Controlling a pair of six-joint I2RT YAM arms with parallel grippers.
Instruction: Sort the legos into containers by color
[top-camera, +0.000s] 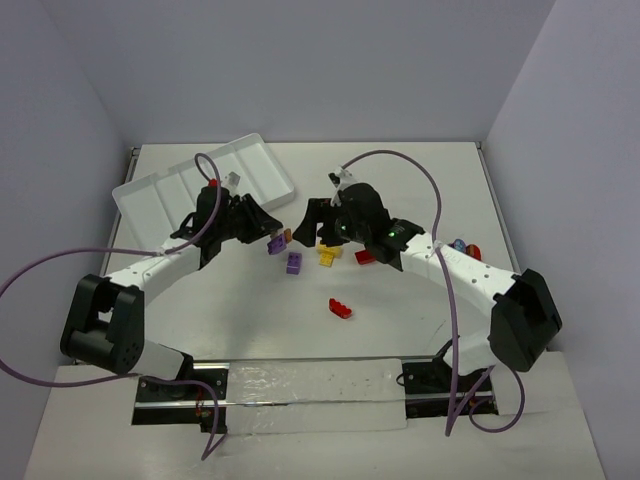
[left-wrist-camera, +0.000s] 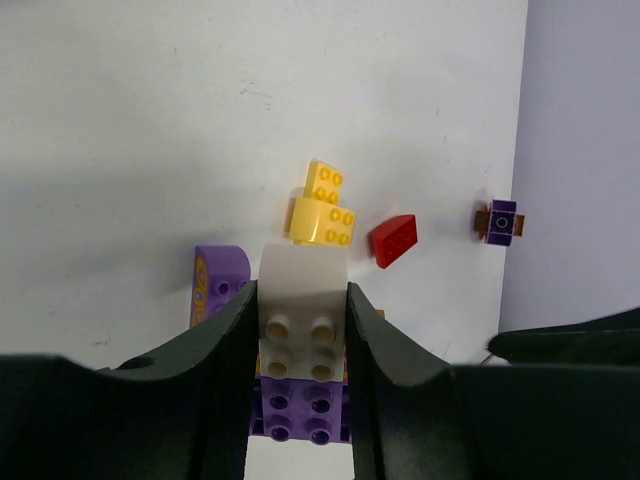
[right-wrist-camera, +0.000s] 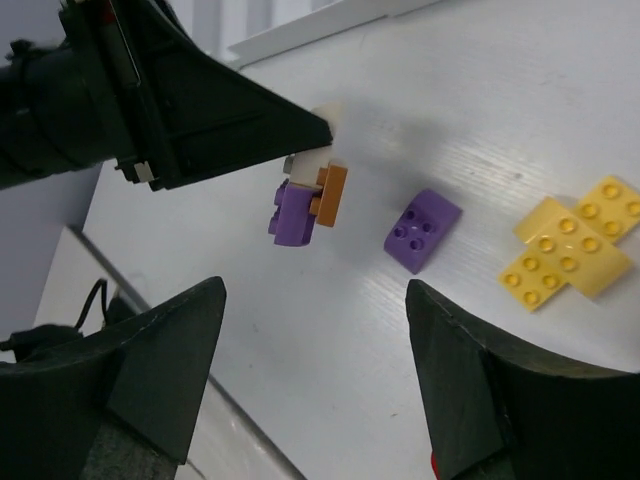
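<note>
Pinching a pale beige studded lego (left-wrist-camera: 300, 310) are the left jaws; the right jaws gape.

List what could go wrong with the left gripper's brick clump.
The left gripper pinches only the beige brick; the purple brick and orange piece stuck to it may drop. Released whole into the tray, they would mix colours. The open right gripper is close; the two might bump.

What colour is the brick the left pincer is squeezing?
Pale beige; the brick shows best in the left wrist view.
</note>
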